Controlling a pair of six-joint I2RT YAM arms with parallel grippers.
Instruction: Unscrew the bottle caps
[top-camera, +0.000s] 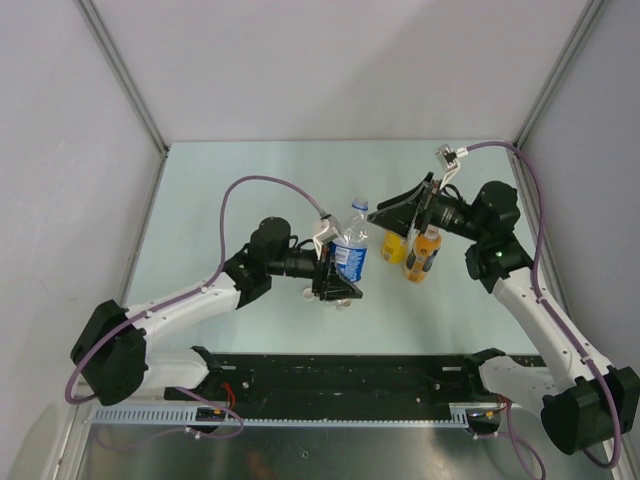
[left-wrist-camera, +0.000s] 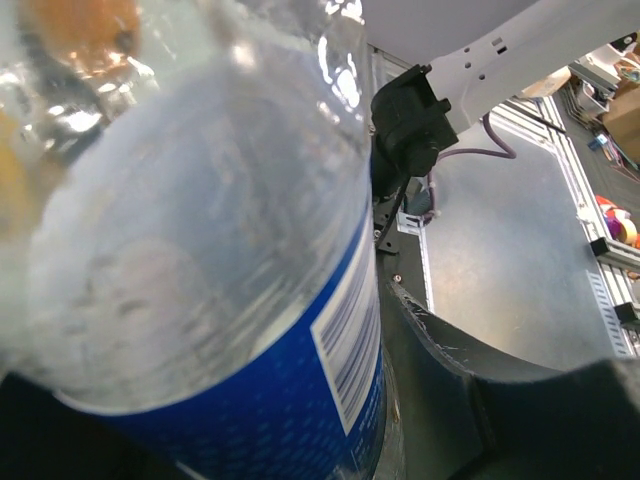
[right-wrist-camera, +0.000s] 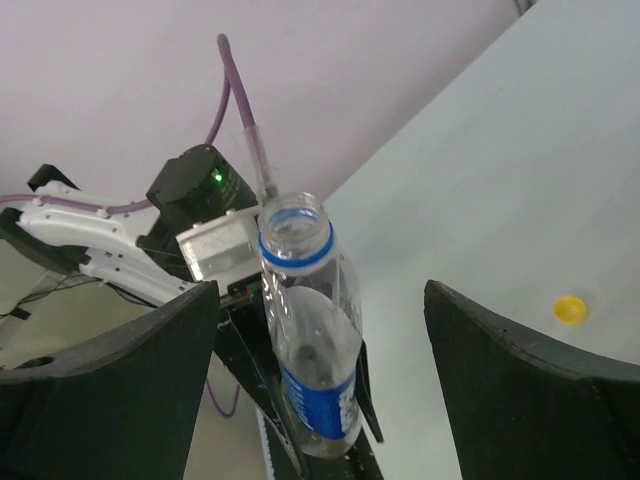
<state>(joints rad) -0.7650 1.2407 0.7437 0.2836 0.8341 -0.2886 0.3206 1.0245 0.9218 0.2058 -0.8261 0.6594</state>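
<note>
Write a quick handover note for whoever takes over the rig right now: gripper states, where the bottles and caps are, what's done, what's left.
Left gripper: shut on the clear water bottle, gripping its labelled body.
Right gripper: open and empty, close to that bottle's neck.
Done: the water bottle's neck is open, with no cap on it. A yellow cap lies loose on the table.
The yellow bottle and orange bottle stand side by side by the right gripper.
Left: check both for caps, since the top view does not show this. The water bottle's own cap is not clearly in view.
</note>
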